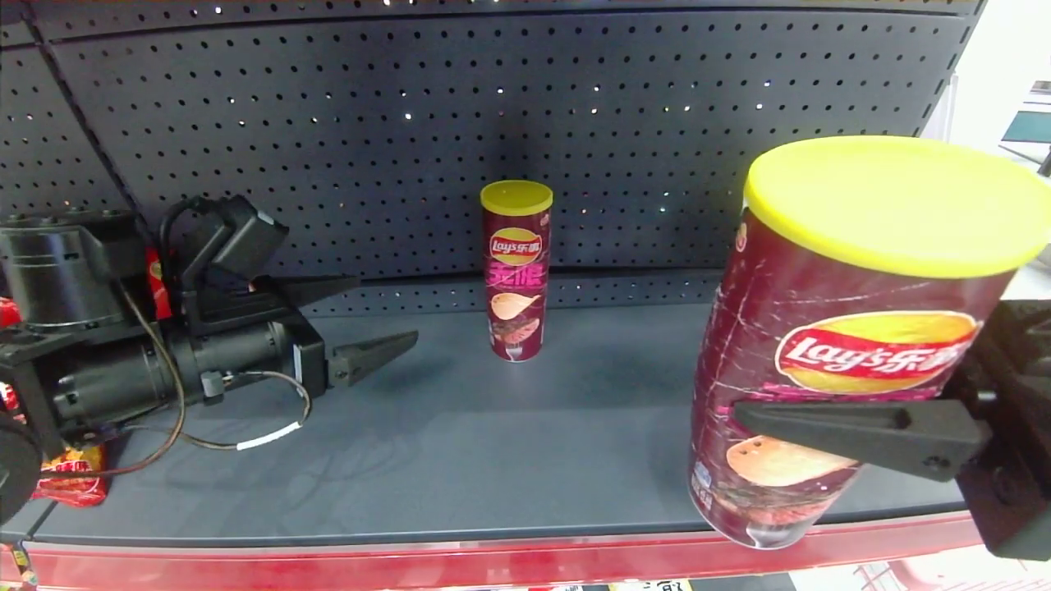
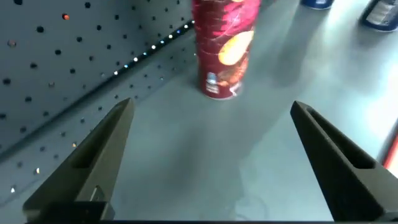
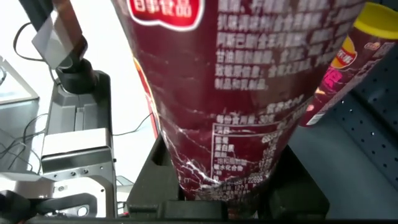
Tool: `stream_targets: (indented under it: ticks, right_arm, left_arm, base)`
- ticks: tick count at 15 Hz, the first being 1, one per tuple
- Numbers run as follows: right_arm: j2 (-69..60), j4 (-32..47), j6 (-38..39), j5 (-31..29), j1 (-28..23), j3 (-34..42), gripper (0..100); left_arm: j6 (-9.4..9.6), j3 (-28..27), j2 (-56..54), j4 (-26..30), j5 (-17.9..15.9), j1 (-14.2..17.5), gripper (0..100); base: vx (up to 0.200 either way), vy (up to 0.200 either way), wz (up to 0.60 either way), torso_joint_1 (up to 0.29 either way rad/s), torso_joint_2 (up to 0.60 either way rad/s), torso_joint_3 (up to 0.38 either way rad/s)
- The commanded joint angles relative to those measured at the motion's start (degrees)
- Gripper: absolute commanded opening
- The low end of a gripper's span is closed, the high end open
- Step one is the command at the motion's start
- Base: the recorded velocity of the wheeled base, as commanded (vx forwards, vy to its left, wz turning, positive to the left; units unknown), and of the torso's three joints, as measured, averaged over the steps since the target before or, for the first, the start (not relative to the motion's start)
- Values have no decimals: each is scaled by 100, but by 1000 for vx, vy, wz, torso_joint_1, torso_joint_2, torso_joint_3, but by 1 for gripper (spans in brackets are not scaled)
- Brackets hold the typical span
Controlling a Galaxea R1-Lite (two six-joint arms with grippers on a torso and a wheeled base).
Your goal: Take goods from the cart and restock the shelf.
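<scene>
A maroon chips can with a yellow lid (image 1: 516,271) stands upright on the grey shelf (image 1: 509,443), near the pegboard back. My left gripper (image 1: 369,322) hovers open over the shelf to the can's left, with nothing between its fingers; in the left wrist view the open left gripper (image 2: 211,155) faces the can (image 2: 224,46) a short way off. My right gripper (image 1: 809,414) is shut on a second, identical can (image 1: 854,328), held upright at the shelf's front right edge. In the right wrist view the held can (image 3: 230,81) stands in the right gripper (image 3: 227,190), with the shelf can (image 3: 348,62) beyond it.
Red snack bags (image 1: 70,480) lie at the shelf's left end behind my left arm. A red lip (image 1: 493,562) runs along the shelf front. The dark pegboard (image 1: 493,107) closes the back. Blue items (image 2: 379,12) sit farther along the shelf.
</scene>
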Motion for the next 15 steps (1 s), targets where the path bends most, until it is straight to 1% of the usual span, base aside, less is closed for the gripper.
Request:
stream_targets:
  ticks: [1,2,3,5,6,7,8,10,12,15]
  right_arm:
    - [92,1,25,1,17,-16,0]
    - [109,1,25,9,8,-16,0]
    - [153,1,25,9,17,-16,0]
    - [188,-8,25,9,8,-16,0]
    - [206,1,25,9,8,2,0]
    - [232,-8,25,9,8,10,0]
    - [241,-8,25,9,8,10,0]
    - [320,-17,34,9,0,2,0]
    - [390,-17,34,9,-18,-16,0]
    - [496,-210,51,18,-18,-7,0]
  left_arm:
    - [82,-492,856,-238,-102,143,100]
    - [82,-642,1006,-273,-129,143,100]
    - [74,-940,1305,-273,-173,125,100]
    - [30,-1187,1656,-388,-181,28,100]
    - [-190,-1318,1814,-555,-190,-86,100]
    - [-471,-1433,1946,-722,-190,-244,100]
    - [-568,-1521,2043,-818,-181,-288,100]
    - [-586,-1951,2438,-897,-190,-306,100]
    - [-612,-1995,2500,-897,-199,-420,100]
    - [-612,-2013,2526,-897,-225,-429,100]
  base:
    - [0,0,0,0,0,0]
    - [0,0,0,0,0,0]
    - [0,0,0,0,0,0]
    - [0,0,0,0,0,0]
    - [0,0,0,0,0,0]
    - [0,0,0,0,0,0]
    - [0,0,0,0,0,0]
    - [0,0,0,0,0,0]
    - [0,0,0,0,0,0]
    - [0,0,0,0,0,0]
